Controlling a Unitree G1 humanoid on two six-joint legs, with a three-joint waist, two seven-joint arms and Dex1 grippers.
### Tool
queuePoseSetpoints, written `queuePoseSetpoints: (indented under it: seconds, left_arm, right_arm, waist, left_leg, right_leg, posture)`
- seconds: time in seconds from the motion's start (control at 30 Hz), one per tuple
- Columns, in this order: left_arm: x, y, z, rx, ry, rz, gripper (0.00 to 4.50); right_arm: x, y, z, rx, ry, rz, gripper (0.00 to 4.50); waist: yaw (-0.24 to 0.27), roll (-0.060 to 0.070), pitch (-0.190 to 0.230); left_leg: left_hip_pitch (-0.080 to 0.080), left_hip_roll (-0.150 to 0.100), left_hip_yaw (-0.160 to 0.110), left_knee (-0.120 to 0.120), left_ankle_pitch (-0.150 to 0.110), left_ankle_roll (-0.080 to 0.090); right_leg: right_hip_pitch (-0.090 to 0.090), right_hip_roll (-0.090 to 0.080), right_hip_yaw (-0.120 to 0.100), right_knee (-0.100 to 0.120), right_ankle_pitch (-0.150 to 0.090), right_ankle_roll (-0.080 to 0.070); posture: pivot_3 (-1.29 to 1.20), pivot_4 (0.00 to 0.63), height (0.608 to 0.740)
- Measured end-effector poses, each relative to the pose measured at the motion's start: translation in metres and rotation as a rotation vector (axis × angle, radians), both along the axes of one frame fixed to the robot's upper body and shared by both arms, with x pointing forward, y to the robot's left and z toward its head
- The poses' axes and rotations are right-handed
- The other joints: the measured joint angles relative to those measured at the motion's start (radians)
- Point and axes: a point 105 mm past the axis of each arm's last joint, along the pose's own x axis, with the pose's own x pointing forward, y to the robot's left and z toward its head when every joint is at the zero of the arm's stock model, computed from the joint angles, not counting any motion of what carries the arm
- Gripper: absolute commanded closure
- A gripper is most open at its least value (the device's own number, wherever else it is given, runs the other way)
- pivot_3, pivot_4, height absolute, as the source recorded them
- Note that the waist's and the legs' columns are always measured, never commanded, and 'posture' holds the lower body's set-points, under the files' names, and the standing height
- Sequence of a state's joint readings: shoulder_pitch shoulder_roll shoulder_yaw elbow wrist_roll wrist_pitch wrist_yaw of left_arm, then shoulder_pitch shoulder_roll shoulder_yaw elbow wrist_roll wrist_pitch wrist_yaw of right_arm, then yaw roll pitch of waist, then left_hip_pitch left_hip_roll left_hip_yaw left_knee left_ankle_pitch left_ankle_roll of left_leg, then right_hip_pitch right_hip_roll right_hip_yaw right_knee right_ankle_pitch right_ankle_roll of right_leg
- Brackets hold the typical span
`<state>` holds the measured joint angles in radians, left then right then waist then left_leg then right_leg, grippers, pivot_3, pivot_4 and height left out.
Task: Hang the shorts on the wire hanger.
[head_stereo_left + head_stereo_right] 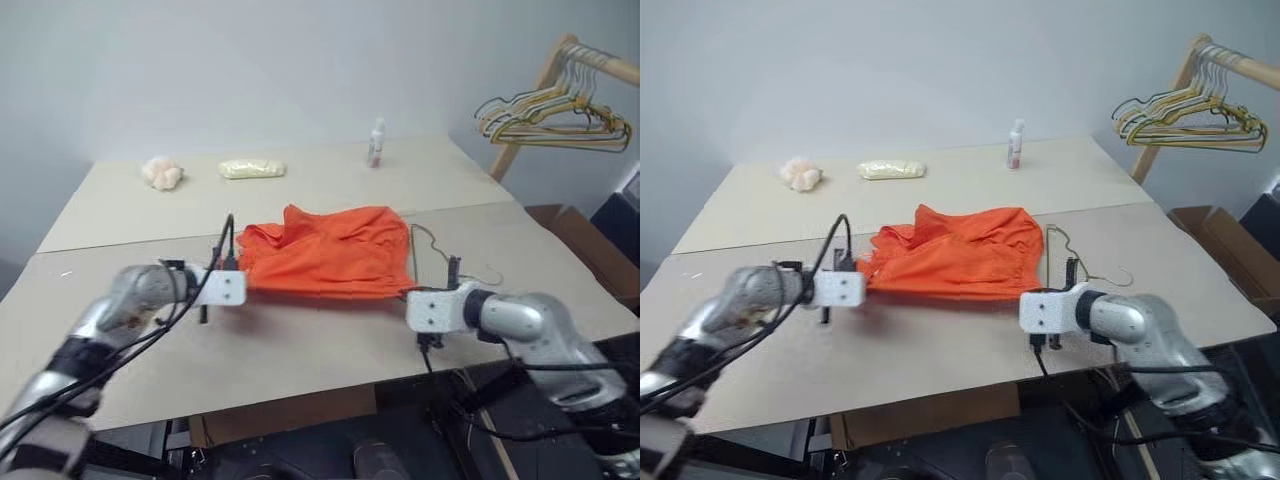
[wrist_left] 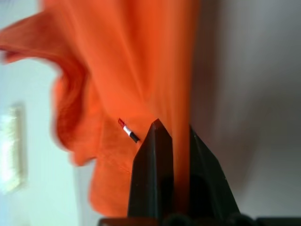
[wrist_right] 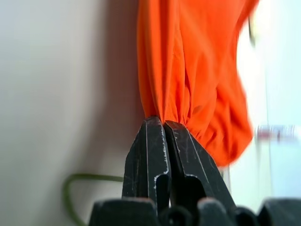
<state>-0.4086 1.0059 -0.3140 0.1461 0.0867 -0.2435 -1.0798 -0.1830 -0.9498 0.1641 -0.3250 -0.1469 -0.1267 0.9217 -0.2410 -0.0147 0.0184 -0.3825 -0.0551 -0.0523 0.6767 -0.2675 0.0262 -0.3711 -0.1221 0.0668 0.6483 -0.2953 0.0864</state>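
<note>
You're looking at both of your two-fingered black grippers pinching the same bright orange cloth shorts (image 1: 325,252). Your left gripper (image 2: 175,128) is clamped tight on one near corner, with a strip of orange cloth squeezed between its fingers and the rest of the fabric billowing away ahead of it. Your right gripper (image 3: 163,123) is doing the same on the other near corner, fingers pressed together on a gathered bunch of cloth. The shorts are stretching between the two grippers across the pale beige tabletop (image 1: 300,340), with the far edge rumpled.

The thin bare grey wire hanger (image 1: 1072,262) is lying on the table just beyond your right gripper, right beside that side of the shorts; its hook is curling outward away from the cloth.

Well past both grippers, along the back of the table, a small white bottle (image 1: 377,142), a pale yellow bundle (image 1: 252,169) and a cream fluffy lump (image 1: 162,173) are sitting. A bunch of yellow and green hangers (image 1: 555,115) is dangling from a wooden rail far off to your right gripper's outer side.
</note>
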Motion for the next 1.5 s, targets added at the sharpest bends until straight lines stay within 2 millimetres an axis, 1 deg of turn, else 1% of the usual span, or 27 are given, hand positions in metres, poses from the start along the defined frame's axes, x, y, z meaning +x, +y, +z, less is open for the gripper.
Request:
queuePoseSetpoints:
  seconds: [0.07, 0.13, 0.17, 0.23, 0.3, 0.33, 0.4, 0.47, 0.5, 0.53, 0.57, 0.63, 0.7, 0.73, 0.77, 0.83, 0.9, 0.97, 1.0, 1.03, 1.1, 1.2, 1.3, 1.33, 1.37, 1.43, 1.5]
  left_arm:
    - [-0.02, 0.004, 0.007, -0.022, 0.103, -0.025, 4.46]
    - [-0.038, 0.002, 0.018, -0.079, 0.206, -0.037, 4.46]
    - [-0.043, 0.002, 0.022, -0.11, 0.239, -0.03, 4.46]
    - [-0.041, -0.004, 0.03, -0.183, 0.257, 0.007, 4.46]
    - [-0.016, -0.015, 0.042, -0.289, 0.195, 0.095, 4.46]
    - [-0.004, -0.017, 0.049, -0.32, 0.154, 0.134, 4.46]
    - [0.031, -0.017, 0.07, -0.384, 0.037, 0.246, 4.46]
    - [0.083, -0.013, 0.1, -0.476, -0.132, 0.402, 4.46]
    - [0.111, -0.012, 0.124, -0.538, -0.246, 0.494, 4.46]
    - [0.135, -0.01, 0.155, -0.592, -0.385, 0.586, 4.46]
    - [0.152, -0.009, 0.192, -0.639, -0.547, 0.649, 4.46]
    - [0.157, -0.008, 0.253, -0.707, -0.819, 0.69, 4.46]
    - [0.15, -0.013, 0.302, -0.806, -1.045, 0.687, 4.46]
    - [0.145, -0.015, 0.319, -0.844, -1.138, 0.675, 4.46]
    - [0.141, -0.015, 0.328, -0.866, -1.199, 0.661, 4.46]
    - [0.132, -0.019, 0.339, -0.898, -1.295, 0.601, 4.46]
    - [0.129, -0.024, 0.336, -0.91, -1.296, 0.527, 4.46]
    - [0.129, -0.029, 0.318, -0.869, -1.243, 0.421, 4.46]
    - [0.129, -0.031, 0.303, -0.833, -1.203, 0.367, 4.46]
    - [0.13, -0.032, 0.286, -0.793, -1.155, 0.32, 4.46]
    - [0.13, -0.033, 0.241, -0.702, -1.01, 0.229, 4.46]
    - [0.113, -0.028, 0.17, -0.605, -0.728, 0.11, 4.46]
    - [0.069, -0.014, 0.109, -0.455, -0.42, 0.001, 4.46]
    - [0.047, -0.009, 0.092, -0.396, -0.299, -0.031, 4.46]
    - [0.032, -0.008, 0.08, -0.353, -0.209, -0.059, 4.46]
    - [0.001, -0.009, 0.068, -0.285, -0.059, -0.106, 4.46]
    - [-0.029, -0.006, 0.057, -0.219, 0.066, -0.119, 4.46]
  right_arm:
    - [-0.009, 0.0, 0.005, 0.007, 0.04, 0.073, 4.5]
    - [-0.011, -0.004, 0.01, 0.016, 0.069, 0.099, 4.5]
    - [-0.007, -0.005, 0.012, 0.019, 0.069, 0.103, 4.5]
    - [0.016, -0.008, 0.027, 0.05, 0.017, 0.069, 4.5]
    - [0.051, -0.007, 0.049, 0.132, -0.054, -0.011, 4.5]
    - [0.065, -0.007, 0.058, 0.16, -0.078, -0.051, 4.5]
    - [0.096, -0.001, 0.075, 0.237, -0.136, -0.136, 4.5]
    - [0.138, 0.004, 0.092, 0.333, -0.205, -0.28, 4.5]
    - [0.159, 0.012, 0.108, 0.401, -0.259, -0.36, 4.5]
    - [0.178, 0.018, 0.131, 0.471, -0.338, -0.441, 4.5]
    - [0.191, 0.023, 0.16, 0.544, -0.441, -0.506, 4.5]
    - [0.195, 0.031, 0.211, 0.67, -0.633, -0.553, 4.5]
    - [0.187, 0.031, 0.259, 0.844, -0.813, -0.575, 4.5]
    - [0.18, 0.03, 0.275, 0.914, -0.893, -0.561, 4.5]
    - [0.174, 0.03, 0.283, 0.958, -0.945, -0.544, 4.5]
    - [0.166, 0.028, 0.29, 1.028, -1.019, -0.511, 4.5]
    - [0.166, 0.022, 0.279, 1.027, -1.028, -0.497, 4.5]
    - [0.172, 0.012, 0.248, 0.956, -0.994, -0.488, 4.5]
    - [0.176, 0.008, 0.228, 0.909, -0.951, -0.482, 4.5]
    - [0.178, 0.005, 0.208, 0.855, -0.911, -0.469, 4.5]
    - [0.179, -0.002, 0.163, 0.716, -0.82, -0.428, 4.5]
    - [0.169, -0.01, 0.106, 0.544, -0.663, -0.32, 4.5]
    - [0.149, -0.005, 0.063, 0.417, -0.491, -0.164, 4.5]
    - [0.14, -0.001, 0.05, 0.382, -0.431, -0.103, 4.5]
    - [0.133, 0.0, 0.039, 0.355, -0.388, -0.064, 4.5]
    - [0.122, 0.006, 0.023, 0.305, -0.311, 0.009, 4.5]
    - [0.11, 0.013, 0.009, 0.247, -0.255, 0.095, 4.5]
  waist:
    - [0.003, 0.0, 0.0]
    - [0.009, 0.0, 0.0]
    - [0.013, 0.0, 0.001]
    - [0.02, 0.003, 0.003]
    - [0.033, 0.004, 0.005]
    - [0.036, 0.003, 0.005]
    - [0.041, 0.003, 0.005]
    - [0.04, 0.002, 0.005]
    - [0.037, 0.0, 0.007]
    - [0.032, -0.001, 0.007]
    - [0.025, -0.001, 0.007]
    - [0.007, -0.002, 0.007]
    - [-0.009, -0.002, 0.005]
    - [-0.017, -0.002, 0.005]
    - [-0.023, -0.002, 0.005]
    - [-0.035, -0.002, 0.005]
    - [-0.046, -0.002, 0.005]
    - [-0.049, -0.003, 0.004]
    - [-0.05, -0.003, 0.004]
    - [-0.051, -0.003, 0.004]
    - [-0.052, -0.002, 0.004]
    - [-0.06, -0.002, 0.005]
    - [-0.089, -0.002, 0.005]
    - [-0.103, -0.002, 0.005]
    - [-0.106, -0.002, 0.005]
    - [-0.109, -0.002, 0.005]
    - [-0.109, -0.001, 0.005]
  left_leg:
    - [0.003, 0.002, 0.0, 0.0, 0.0, 0.0]
    - [0.008, 0.002, 0.0, 0.0, -0.001, 0.001]
    - [0.01, 0.002, 0.0, 0.0, -0.001, 0.001]
    - [0.015, 0.002, 0.0, 0.0, -0.001, 0.001]
    - [0.021, 0.001, 0.0, 0.0, -0.001, 0.001]
    - [0.02, 0.001, -0.001, 0.0, -0.001, 0.001]
    - [0.016, 0.001, -0.002, 0.0, -0.001, 0.001]
    - [0.012, -0.001, -0.003, 0.003, 0.001, -0.001]
    - [0.009, -0.003, -0.003, 0.003, 0.004, -0.004]
    - [0.004, -0.003, -0.003, 0.003, 0.008, -0.011]
    - [-0.004, -0.004, -0.003, 0.002, 0.009, -0.013]
    - [-0.016, -0.003, -0.003, 0.0, 0.011, -0.015]
    - [-0.018, -0.006, -0.005, -0.003, 0.009, -0.014]
    - [-0.018, -0.007, -0.006, -0.007, 0.008, -0.013]
    - [-0.018, -0.007, -0.006, -0.011, 0.008, -0.012]
    - [-0.022, -0.01, -0.007, -0.015, 0.007, -0.01]
    - [-0.026, -0.012, -0.007, -0.013, 0.006, -0.008]
    - [-0.025, -0.015, -0.008, -0.008, 0.005, -0.006]
    - [-0.024, -0.015, -0.008, -0.006, 0.004, -0.005]
    - [-0.024, -0.016, -0.008, -0.002, 0.004, -0.004]
    - [-0.026, -0.016, -0.007, 0.003, 0.006, -0.002]
    - [-0.024, -0.016, -0.005, 0.005, 0.01, -0.001]
    - [-0.02, -0.013, -0.004, 0.004, 0.013, -0.002]
    - [-0.015, -0.011, -0.004, 0.003, 0.009, 0.004]
    - [-0.013, -0.009, -0.004, 0.003, 0.009, 0.004]
    - [-0.005, -0.009, -0.004, 0.003, 0.009, 0.004]
    - [0.01, -0.007, -0.004, -0.001, 0.007, 0.006]
  right_leg:
    - [0.003, 0.0, 0.0, 0.0, 0.0, 0.0]
    - [0.007, 0.0, 0.0, -0.001, 0.0, 0.0]
    - [0.009, 0.0, 0.0, -0.001, 0.0, 0.001]
    - [0.016, 0.0, 0.0, -0.002, -0.001, 0.001]
    - [0.018, 0.002, -0.001, -0.003, -0.001, 0.001]
    - [0.019, 0.003, -0.001, -0.003, 0.0, 0.001]
    - [0.016, 0.005, -0.001, -0.002, 0.0, 0.001]
    - [0.012, 0.003, -0.001, 0.001, 0.0, 0.001]
    - [0.008, 0.002, -0.001, 0.0, 0.001, 0.0]
    - [0.003, 0.002, -0.001, 0.001, 0.001, 0.0]
    - [-0.006, 0.0, -0.001, 0.002, 0.001, 0.0]
    - [-0.023, -0.002, -0.001, 0.017, 0.002, 0.001]
    - [-0.035, -0.006, 0.0, 0.031, 0.002, 0.001]
    - [-0.037, -0.007, 0.001, 0.033, 0.002, 0.001]
    - [-0.039, -0.008, 0.001, 0.032, 0.002, 0.001]
    - [-0.042, -0.009, 0.003, 0.032, 0.002, 0.001]
    - [-0.043, -0.01, 0.003, 0.032, 0.002, 0.001]
    - [-0.039, -0.011, 0.003, 0.031, 0.002, 0.002]
    - [-0.036, -0.011, 0.003, 0.03, 0.002, 0.002]
    - [-0.033, -0.011, 0.002, 0.028, 0.002, 0.002]
    - [-0.031, -0.011, 0.002, 0.023, 0.002, 0.003]
    - [-0.024, -0.011, 0.002, 0.014, 0.001, 0.005]
    - [-0.019, -0.009, 0.004, 0.015, 0.0, 0.006]
    - [-0.017, -0.007, 0.004, 0.016, 0.0, 0.006]
    - [-0.014, -0.006, 0.004, 0.016, 0.0, 0.006]
    - [-0.007, -0.005, 0.005, 0.016, 0.0, 0.006]
    - [0.007, -0.003, 0.004, 0.014, 0.0, 0.006]
  posture:
    - [-0.21, 0.0, 0.74]
    - [-0.19, 0.0, 0.74]
    - [-0.19, 0.0, 0.74]
    - [-0.18, 0.0, 0.74]
    - [-0.18, 0.0, 0.74]
    - [-0.18, 0.0, 0.74]
    - [-0.18, 0.0, 0.74]
    - [-0.18, 0.0, 0.74]
    - [-0.18, 0.0, 0.74]
    - [-0.18, 0.0, 0.74]
    - [-0.18, 0.0, 0.74]
    - [-0.18, 0.0, 0.74]
    - [-0.19, 0.0, 0.74]
    - [-0.19, 0.0, 0.74]
    - [-0.19, 0.0, 0.74]
    - [-0.19, 0.0, 0.74]
    - [-0.19, 0.0, 0.74]
    - [-0.18, 0.0, 0.74]
    - [-0.18, 0.0, 0.74]
    - [-0.18, 0.0, 0.74]
    - [-0.17, 0.0, 0.74]
    - [-0.17, 0.0, 0.74]
    - [-0.17, 0.0, 0.74]
    - [-0.16, 0.0, 0.74]
    - [-0.16, 0.0, 0.74]
    - [-0.16, 0.0, 0.74]
    - [-0.17, 0.0, 0.74]
